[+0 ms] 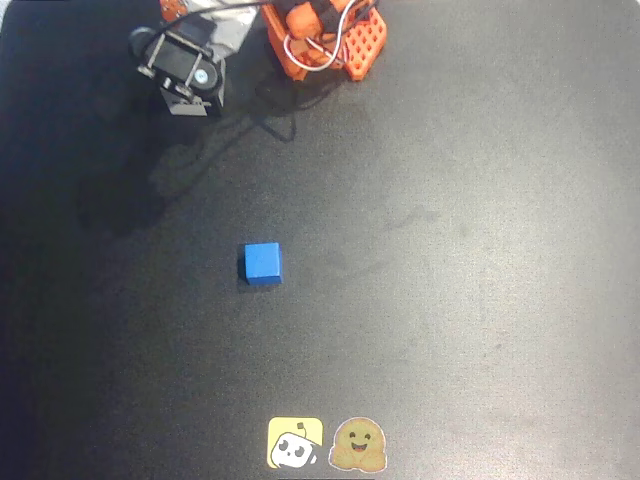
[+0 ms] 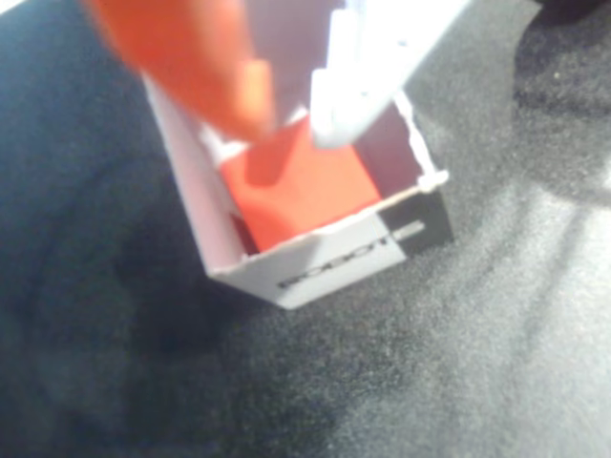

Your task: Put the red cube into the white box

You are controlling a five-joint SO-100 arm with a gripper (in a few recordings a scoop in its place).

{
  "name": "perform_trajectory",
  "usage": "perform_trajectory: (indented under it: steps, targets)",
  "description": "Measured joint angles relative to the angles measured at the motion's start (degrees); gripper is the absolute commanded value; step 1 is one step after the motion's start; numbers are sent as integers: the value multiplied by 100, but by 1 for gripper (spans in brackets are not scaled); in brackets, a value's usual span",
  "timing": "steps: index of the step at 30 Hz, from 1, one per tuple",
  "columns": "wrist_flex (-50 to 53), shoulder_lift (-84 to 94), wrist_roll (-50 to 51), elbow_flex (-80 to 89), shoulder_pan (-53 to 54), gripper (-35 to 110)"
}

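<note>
In the wrist view the red cube (image 2: pixel 301 196) lies inside the white box (image 2: pixel 329 267), which has a dark printed label on its near wall. My gripper (image 2: pixel 298 119) hangs just over the box's open top. Its orange finger (image 2: pixel 191 57) and white finger (image 2: pixel 372 67) are almost closed together, above the cube and not around it. From overhead, the gripper (image 1: pixel 190 95) is at the table's far left, next to the orange arm base (image 1: pixel 325 35), and the arm covers most of the box.
A blue cube (image 1: pixel 263 263) sits alone near the middle of the black table (image 1: pixel 480 250). Two stickers (image 1: pixel 325 443) lie at the front edge.
</note>
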Motion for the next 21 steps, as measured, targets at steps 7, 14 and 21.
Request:
perform_trajectory:
  steps: [7,14,21]
  targets:
    - [-352,-536,26,-18,-167,0]
    - [-589,-1591,563,-712,-976,0]
    - [-905,-2355,1696,-826,-2479,0]
